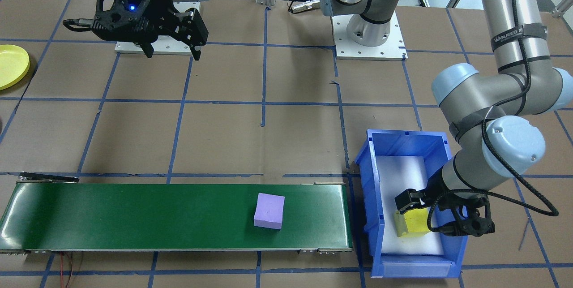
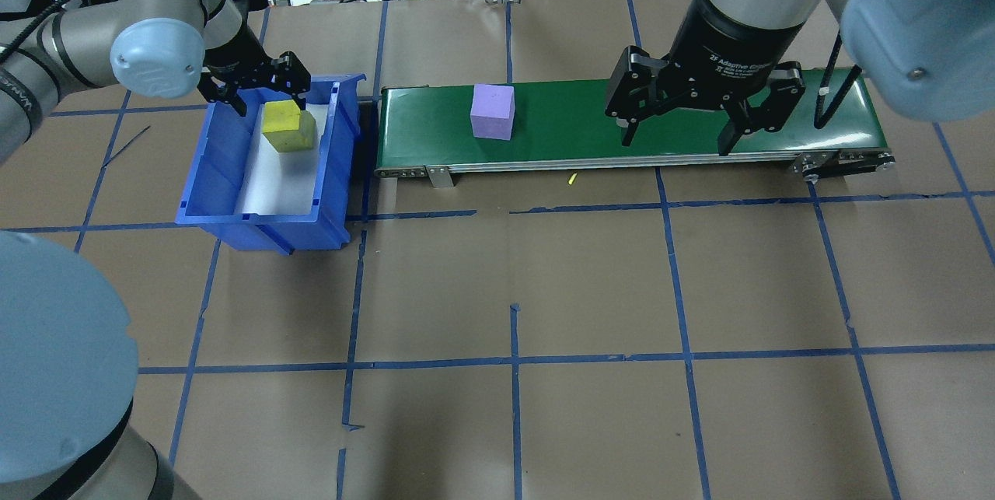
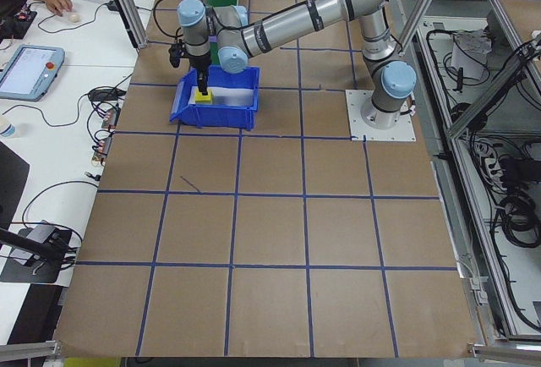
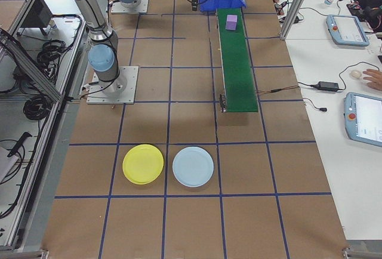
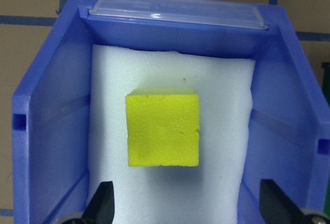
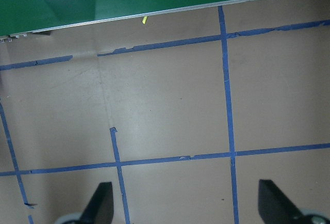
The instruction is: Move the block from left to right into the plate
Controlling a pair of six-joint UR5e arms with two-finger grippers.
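The yellow block (image 5: pixel 163 127) is sitting closest to the left wrist camera, resting on the white foam pad (image 5: pixel 170 79) inside the blue bin (image 5: pixel 46 110), with the fingertips (image 5: pixel 103 201) of the left gripper (image 2: pixel 256 84) standing wide apart on either side of it and touching nothing. The left jaws are hanging spread just above the block, not pinching it. The purple block (image 2: pixel 492 111) is lying on the green conveyor belt (image 2: pixel 575 123), just to the right of the bin in the overhead view. The right gripper (image 2: pixel 675 131) is hovering above the counter (image 2: pixel 513 282) near the belt's right part, its jaws spread and holding nothing. The yellow plate (image 4: pixel 142 163) is resting on the counter well apart from the belt's far end, just beside a pale blue plate (image 4: pixel 193 166).
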